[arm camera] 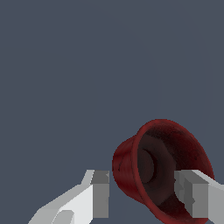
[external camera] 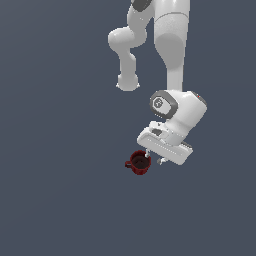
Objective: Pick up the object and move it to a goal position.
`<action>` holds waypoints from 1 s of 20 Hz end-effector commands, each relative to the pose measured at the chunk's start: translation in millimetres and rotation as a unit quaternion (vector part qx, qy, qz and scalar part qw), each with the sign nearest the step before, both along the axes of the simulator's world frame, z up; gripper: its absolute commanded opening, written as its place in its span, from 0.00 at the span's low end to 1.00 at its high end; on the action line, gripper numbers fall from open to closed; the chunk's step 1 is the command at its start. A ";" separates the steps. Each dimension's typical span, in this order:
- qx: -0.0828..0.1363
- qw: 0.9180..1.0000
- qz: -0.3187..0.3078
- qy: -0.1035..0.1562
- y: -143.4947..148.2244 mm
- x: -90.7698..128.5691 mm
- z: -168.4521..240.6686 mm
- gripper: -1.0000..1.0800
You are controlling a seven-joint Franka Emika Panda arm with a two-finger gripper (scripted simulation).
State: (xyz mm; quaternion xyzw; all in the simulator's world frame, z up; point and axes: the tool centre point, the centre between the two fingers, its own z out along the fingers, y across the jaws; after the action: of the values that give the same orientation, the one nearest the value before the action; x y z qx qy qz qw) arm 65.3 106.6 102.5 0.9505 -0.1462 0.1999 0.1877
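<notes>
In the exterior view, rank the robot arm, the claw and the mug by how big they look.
1. Robot arm, by far the largest.
2. Claw, counting its white body.
3. Mug, smallest, sitting right at the claw's fingers.

You're basically looking at one flat, plain slate-blue surface (external camera: 55,200) filling everything in the exterior view, edge to edge. You get no walls, furniture or windows, no seams or texture either. The light's soft and even. The wrist view shows you the same dull blue-grey ground (arm camera: 65,65).
</notes>
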 end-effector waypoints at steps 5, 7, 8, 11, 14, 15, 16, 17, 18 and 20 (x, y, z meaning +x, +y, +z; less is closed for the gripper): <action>0.000 1.000 0.000 0.000 -3.9 3.0 -7.5 0.62; 0.000 1.000 0.000 -0.001 -7.4 5.6 -14.7 0.62; 0.000 1.000 -0.001 -0.001 -9.2 6.8 -17.9 0.62; 0.000 1.000 -0.001 -0.001 -12.5 8.9 -24.3 0.62; 0.000 1.000 -0.001 -0.001 -13.1 9.3 -25.6 0.00; 0.000 1.000 -0.001 -0.001 -13.1 9.3 -25.6 0.00; 0.000 1.000 -0.001 -0.001 -13.1 9.3 -25.6 0.00; 0.000 1.000 -0.001 -0.001 -13.1 9.3 -25.6 0.00; 0.000 1.000 -0.001 -0.001 -13.1 9.3 -25.6 0.00; 0.000 1.000 -0.001 -0.001 -13.1 9.3 -25.6 0.00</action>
State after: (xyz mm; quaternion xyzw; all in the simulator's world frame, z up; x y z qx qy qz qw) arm 74.9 93.3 77.7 0.9500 -0.1475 0.2014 0.1878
